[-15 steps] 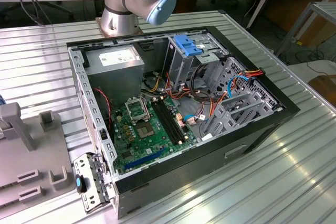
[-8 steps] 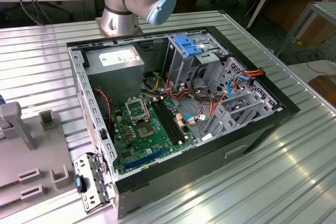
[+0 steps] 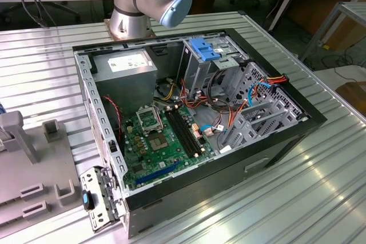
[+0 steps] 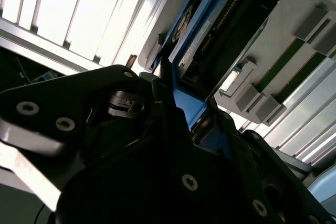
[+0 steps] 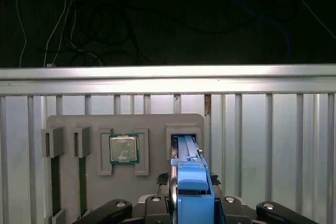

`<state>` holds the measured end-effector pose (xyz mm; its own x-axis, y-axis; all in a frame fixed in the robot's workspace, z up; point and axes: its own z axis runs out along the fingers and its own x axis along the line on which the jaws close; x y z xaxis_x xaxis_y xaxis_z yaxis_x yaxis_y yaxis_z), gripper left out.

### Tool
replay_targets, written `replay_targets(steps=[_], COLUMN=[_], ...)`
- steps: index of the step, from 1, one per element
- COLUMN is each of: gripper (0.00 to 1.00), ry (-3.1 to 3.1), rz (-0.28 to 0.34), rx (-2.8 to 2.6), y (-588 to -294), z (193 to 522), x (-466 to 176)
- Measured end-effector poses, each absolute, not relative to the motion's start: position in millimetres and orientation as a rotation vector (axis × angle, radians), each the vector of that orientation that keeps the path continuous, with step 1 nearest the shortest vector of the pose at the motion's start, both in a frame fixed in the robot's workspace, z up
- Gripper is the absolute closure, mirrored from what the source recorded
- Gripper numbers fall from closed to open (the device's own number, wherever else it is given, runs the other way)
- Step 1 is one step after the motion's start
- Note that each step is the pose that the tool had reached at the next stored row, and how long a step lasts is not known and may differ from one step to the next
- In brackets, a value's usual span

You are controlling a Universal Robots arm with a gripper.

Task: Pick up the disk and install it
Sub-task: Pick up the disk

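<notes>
Disk (image 5: 190,166) stands on edge in corner slot of grey fixture tray (image 5: 152,121), one pocket over from processor chip (image 5: 124,148). Gripper (image 5: 191,205) straddles its blue carrier frame; jaws pinch it. Clean lift, by judgement: clamp flat faces squarely, draw straight out along slot walls, no twist. Open room above tray and ribbed aluminium table (image 5: 273,129). Inside open computer case (image 3: 309,119), cables crowd drive cages beside blue bracket (image 3: 206,48); edges tight there.

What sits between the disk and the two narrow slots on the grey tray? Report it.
First wrist view: a square processor chip in its holder, between the disk and the slots.
</notes>
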<state>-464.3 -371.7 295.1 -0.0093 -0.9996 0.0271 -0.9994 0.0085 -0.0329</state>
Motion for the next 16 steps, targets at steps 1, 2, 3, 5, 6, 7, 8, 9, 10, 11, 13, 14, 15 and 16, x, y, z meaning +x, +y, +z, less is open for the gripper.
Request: replay_targets(steps=[1, 2, 3, 5, 6, 7, 8, 9, 10, 11, 13, 14, 15, 16], gripper=[0.63, 0.63, 0.63, 0.63, 0.63, 0.63, 0.63, 0.63, 0.63, 0.63, 0.63, 0.63, 0.63, 0.63], ry=[2.228, 2.228, 2.228, 2.23, 2.231, 2.231, 2.231, 2.231, 2.232, 2.232, 2.232, 2.232, 2.232, 2.232], rz=[-0.067, -0.067, -0.067, -0.065, -0.064, -0.064, -0.064, -0.063, -0.063, -0.064, -0.063, -0.063, -0.063, -0.063], rx=[-2.208, -2.208, -2.208, -2.208, -2.208, -2.208, -2.208, -2.208, -2.207, -2.207, -2.207, -2.207, -2.208, -2.208], y=[-371.7, -371.6, -371.6, -371.7, -371.6, -371.6, -371.6, -371.6, -371.6, -371.7, -371.7, -371.6, -371.7, -371.7], z=[295.1, 295.1, 295.1, 295.8, 296.3, 296.8, 297.1, 297.6, 298.4, 298.4, 298.5, 298.7, 299.7, 301.1], x=[-464.2, -464.2, -464.2, -463.5, -463.4, -463.3, -463.2, -463.2, -463.2, -463.2, -463.2, -463.2, -463.2, -463.2])
